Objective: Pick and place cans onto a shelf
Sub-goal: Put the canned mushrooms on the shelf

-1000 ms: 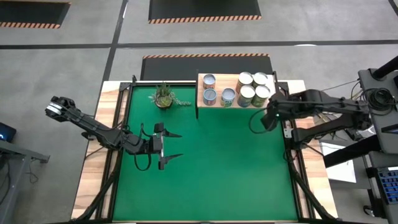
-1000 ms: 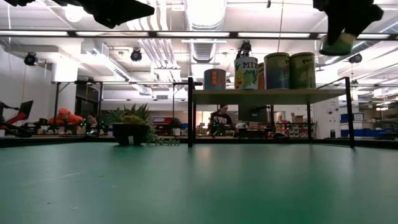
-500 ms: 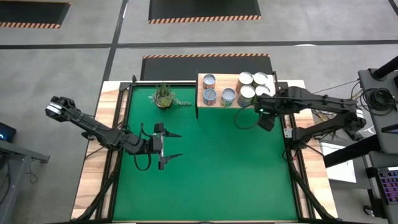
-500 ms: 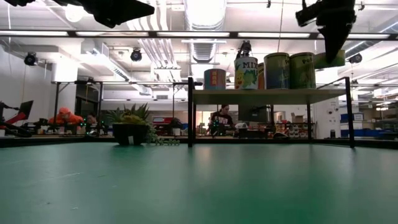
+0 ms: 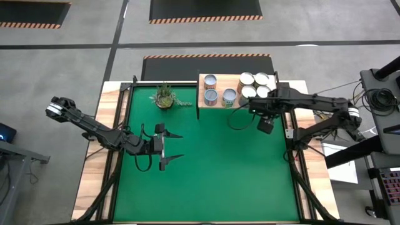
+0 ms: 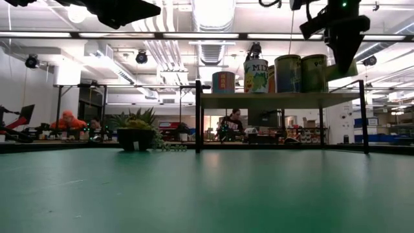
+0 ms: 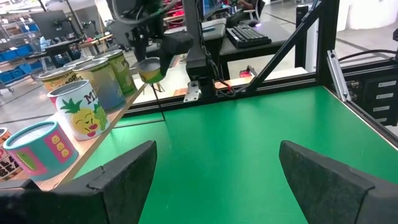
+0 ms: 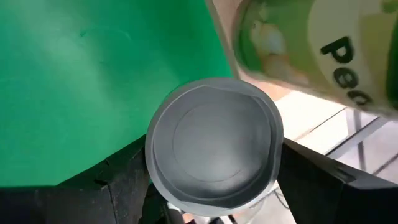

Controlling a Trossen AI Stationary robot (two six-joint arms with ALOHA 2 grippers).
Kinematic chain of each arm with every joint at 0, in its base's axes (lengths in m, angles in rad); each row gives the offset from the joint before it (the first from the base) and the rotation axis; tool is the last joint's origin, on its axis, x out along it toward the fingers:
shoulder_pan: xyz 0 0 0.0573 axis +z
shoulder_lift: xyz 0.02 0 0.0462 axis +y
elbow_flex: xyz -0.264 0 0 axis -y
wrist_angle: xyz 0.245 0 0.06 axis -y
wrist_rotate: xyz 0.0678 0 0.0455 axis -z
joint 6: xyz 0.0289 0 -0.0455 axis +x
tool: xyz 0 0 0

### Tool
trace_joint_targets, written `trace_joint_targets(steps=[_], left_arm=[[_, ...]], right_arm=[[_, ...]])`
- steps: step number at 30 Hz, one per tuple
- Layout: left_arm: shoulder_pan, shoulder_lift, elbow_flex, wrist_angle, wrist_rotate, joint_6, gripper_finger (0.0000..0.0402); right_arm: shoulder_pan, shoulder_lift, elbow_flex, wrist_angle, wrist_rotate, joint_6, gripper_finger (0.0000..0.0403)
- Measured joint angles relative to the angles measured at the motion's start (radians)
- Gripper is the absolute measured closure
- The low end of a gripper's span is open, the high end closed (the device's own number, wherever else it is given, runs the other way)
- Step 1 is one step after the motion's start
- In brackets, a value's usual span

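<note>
One can [image 8: 213,148] clamped in right gripper [image 8: 211,186]; beside shelf [image 5: 203,99]; left gripper [image 7: 211,168] open

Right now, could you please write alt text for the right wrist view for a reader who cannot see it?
The right gripper holds a can between its dark fingers, the can's round grey end facing the camera. Beyond it lie the green table surface and the blurred side of a green-labelled can.

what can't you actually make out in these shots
- Can held in the right gripper: right wrist view shows only its round end; its label is turned away.
- Shelf in the high view: the right arm covers its right end, so the can count there is unclear.
- Left gripper: cut off by the low view's top edge.
</note>
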Motion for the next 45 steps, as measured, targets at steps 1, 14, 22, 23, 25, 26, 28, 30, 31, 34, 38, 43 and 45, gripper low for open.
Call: trace_joint_targets(steps=[1, 14, 22, 23, 25, 26, 28, 30, 31, 34, 38, 43, 45], left_arm=[[0.0, 0.0, 0.0, 0.0, 0.0, 0.0, 0.0081], [0.0, 0.0, 0.0, -0.001, 0.002, -0.007, 0.0081], [0.0, 0.0, 0.0, 0.005, 0.002, 0.001, 0.0081], [0.0, 0.0, 0.0, 0.007, 0.002, 0.001, 0.0081], [0.0, 0.0, 0.0, 0.01, 0.002, 0.002, 0.0081], [0.0, 0.0, 0.0, 0.01, 0.002, 0.002, 0.0081], [0.0, 0.0, 0.0, 0.009, 0.002, 0.003, 0.0081], [0.0, 0.0, 0.0, 0.01, 0.002, 0.003, 0.0081], [0.0, 0.0, 0.0, 0.009, 0.002, 0.003, 0.0081], [0.0, 0.0, 0.0, 0.009, 0.002, 0.003, 0.0081], [0.0, 0.0, 0.0, 0.009, 0.003, 0.004, 0.0081], [0.0, 0.0, 0.0, 0.009, 0.003, 0.003, 0.0081], [0.0, 0.0, 0.0, 0.008, 0.003, 0.003, 0.0081]], right_arm=[[0.0, -0.009, -0.001, 0.0, -0.001, 0.001, 0.0115], [-0.049, -0.241, -0.041, -0.001, -0.006, 0.327, 0.0115], [-0.152, -0.249, -0.046, 0.012, 0.031, 0.45, 0.0115], [-0.164, -0.242, -0.046, 0.016, 0.031, 0.45, 0.0115], [-0.191, -0.225, -0.046, 0.021, 0.043, 0.45, 0.0113], [-0.203, -0.216, -0.046, 0.024, 0.057, 0.449, 0.0111], [-0.227, -0.196, -0.046, 0.031, 0.072, 0.441, 0.0102], [-0.246, -0.176, -0.046, 0.039, 0.073, 0.409, 0.009], [-0.252, -0.166, -0.046, 0.042, 0.073, 0.396, 0.0084], [-0.257, -0.14, -0.046, 0.043, 0.073, 0.368, 0.0068], [-0.257, -0.121, -0.046, 0.044, 0.078, 0.347, 0.0055], [-0.257, -0.125, -0.037, 0.037, 0.079, 0.339, 0.0051], [-0.257, -0.132, -0.016, 0.03, 0.079, 0.339, 0.0051]])
